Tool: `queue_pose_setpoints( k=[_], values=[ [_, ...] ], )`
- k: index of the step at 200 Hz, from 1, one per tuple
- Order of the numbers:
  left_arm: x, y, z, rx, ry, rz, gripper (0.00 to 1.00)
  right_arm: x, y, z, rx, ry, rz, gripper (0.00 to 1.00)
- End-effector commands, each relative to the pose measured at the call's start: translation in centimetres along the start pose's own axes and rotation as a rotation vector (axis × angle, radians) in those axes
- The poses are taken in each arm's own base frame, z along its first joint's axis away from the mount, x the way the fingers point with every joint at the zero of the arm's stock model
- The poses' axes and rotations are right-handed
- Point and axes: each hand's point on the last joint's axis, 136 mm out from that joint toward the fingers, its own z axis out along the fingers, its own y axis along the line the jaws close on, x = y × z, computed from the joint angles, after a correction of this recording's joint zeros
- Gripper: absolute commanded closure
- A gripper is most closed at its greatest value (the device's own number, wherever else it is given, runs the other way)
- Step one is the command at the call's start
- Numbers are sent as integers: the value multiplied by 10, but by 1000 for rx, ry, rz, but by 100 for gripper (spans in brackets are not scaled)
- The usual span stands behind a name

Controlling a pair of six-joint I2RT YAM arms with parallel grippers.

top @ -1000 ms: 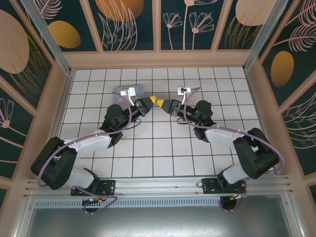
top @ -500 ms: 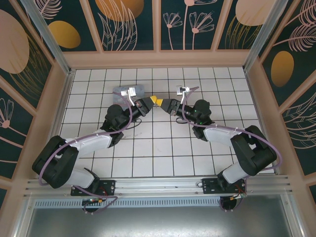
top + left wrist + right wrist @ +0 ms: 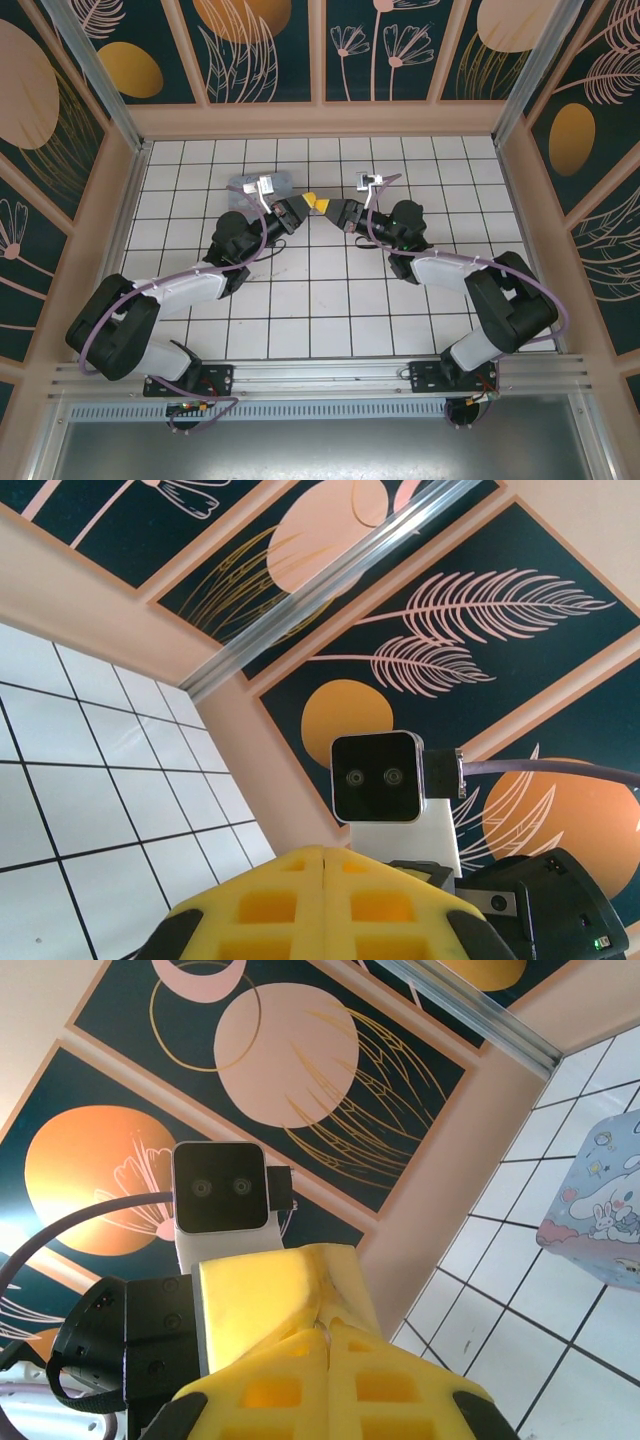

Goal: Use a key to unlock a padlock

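Left gripper [image 3: 311, 203]: fingers pressed together, meeting the other arm tip to tip above the worktop [image 3: 330, 300].
Right gripper [image 3: 333, 209]: fingers together too; we cannot tell what they pinch, if anything.
Padlock and key: we cannot tell where they lie; perhaps hidden where the yellow pads [image 3: 290, 1290] meet.
Long axis, heading: we cannot tell for either.
Progress: we judge a handover or insertion stage; unlocking not yet done.
Nearby: pastel tin [image 3: 600, 1210] beside the left gripper.

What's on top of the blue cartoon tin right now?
Nothing on the visible part of the blue cartoon tin, only its printed characters. From above, the left wrist camera covers part of its lid.
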Motion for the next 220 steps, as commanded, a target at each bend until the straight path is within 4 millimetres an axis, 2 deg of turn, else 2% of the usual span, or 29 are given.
queue_pose_setpoints(
  k=[1, 9, 22, 29, 45, 86, 136, 172, 220],
  values=[
    [7, 1, 2, 0, 28, -26, 98, -4, 18, 10, -49, 8, -49, 100],
    [4, 5, 2, -34, 11, -41, 77, -4, 15, 9, -25, 8, -51, 100],
    [-2, 16, 0, -124, -9, -61, 52, -3, 8, 8, 36, 13, -67, 100],
    [-5, 20, -1, -167, -16, -65, 44, -2, 2, 7, 79, 15, -81, 100],
    [-12, 22, -2, -235, -23, -79, 35, -2, -10, 3, 176, 17, -114, 100],
    [-15, 22, -8, -327, -16, -216, 29, 1, -26, -9, 351, 18, -229, 100],
    [4, 34, -15, -409, 27, -468, 29, 6, -31, -19, 561, 8, -470, 100],
    [14, 35, -17, -419, 48, -589, 31, 9, -25, -20, 699, -15, -697, 100],
    [20, 37, -16, -408, 62, -649, 35, 27, -11, -7, 768, -28, -939, 100]
  ],
)
